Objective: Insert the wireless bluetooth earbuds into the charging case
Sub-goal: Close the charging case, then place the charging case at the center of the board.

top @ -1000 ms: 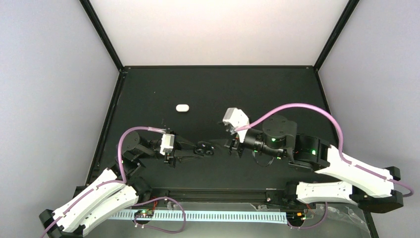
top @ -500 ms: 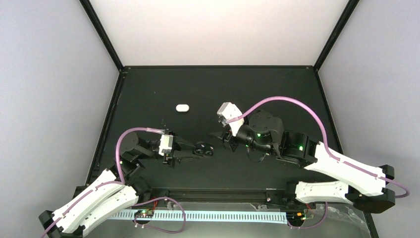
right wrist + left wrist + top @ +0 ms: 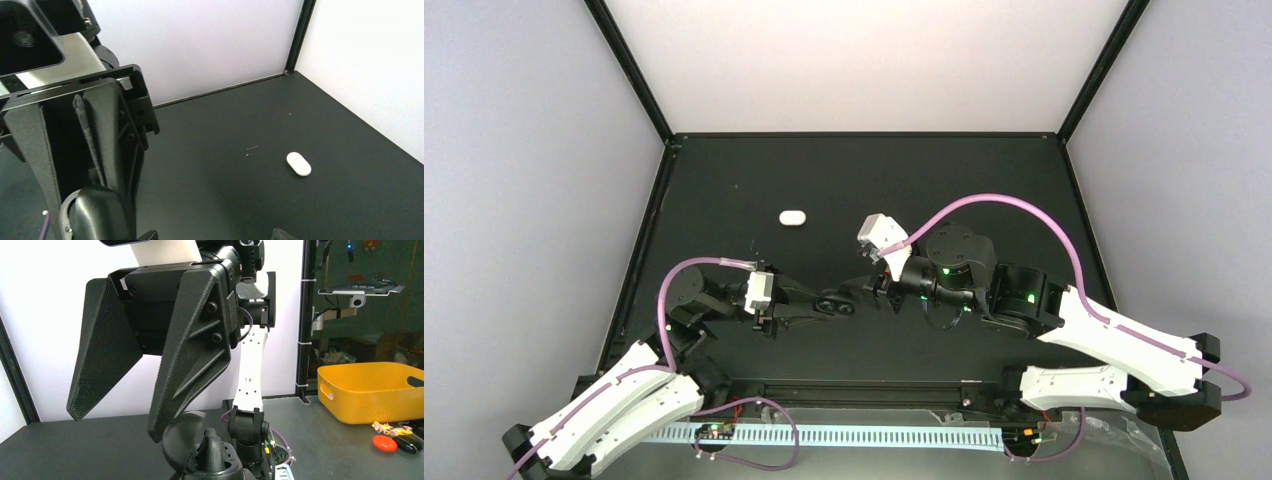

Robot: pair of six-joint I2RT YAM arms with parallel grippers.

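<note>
Charging case [image 3: 835,303]: black, apparently hinged open, pinched at the tip of the left claw [image 3: 822,306] around mid-table [image 3: 984,180]. I read this hold as presenting the open case so that the other arm can work on it from the opposite side. Left claw is clenched on the case. The left forearm lies low and roughly level, pointing right toward the centre. Right claw [image 3: 114,427] sits just beside the case, tips aimed at it, fingers spread. I see nothing between them, so I log it as released. The right arm folds in from the right, elbow bent, wrist pitched down and to the left. Earbuds: I cannot find them in any view, and the fingers hide whether they sit in the case. A white pill-shaped piece [image 3: 793,216] lies alone, well apart on the far side. I judge it too large for a bud.
</note>
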